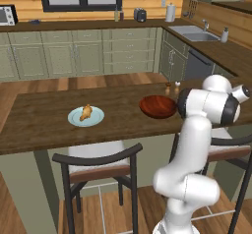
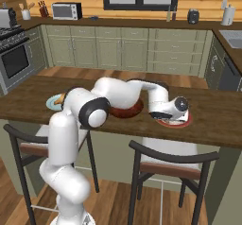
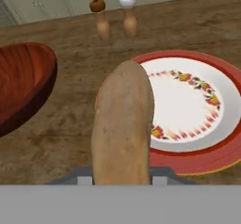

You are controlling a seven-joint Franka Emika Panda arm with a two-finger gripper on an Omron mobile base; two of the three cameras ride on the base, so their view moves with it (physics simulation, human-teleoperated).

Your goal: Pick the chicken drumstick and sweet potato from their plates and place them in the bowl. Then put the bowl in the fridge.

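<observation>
Over the red-rimmed plate [image 3: 197, 100], the fingers [image 3: 120, 178] clasp the sweet potato [image 3: 123, 124]; lifting it straight up before swinging toward the bowl [image 3: 21, 84] seems wisest.

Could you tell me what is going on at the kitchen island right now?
The robot arm's tool is shut on the sweet potato above the red-rimmed plate, next to the reddish-brown bowl. The chicken drumstick lies on the pale blue plate, untouched. Nothing has gone into the bowl yet.
</observation>
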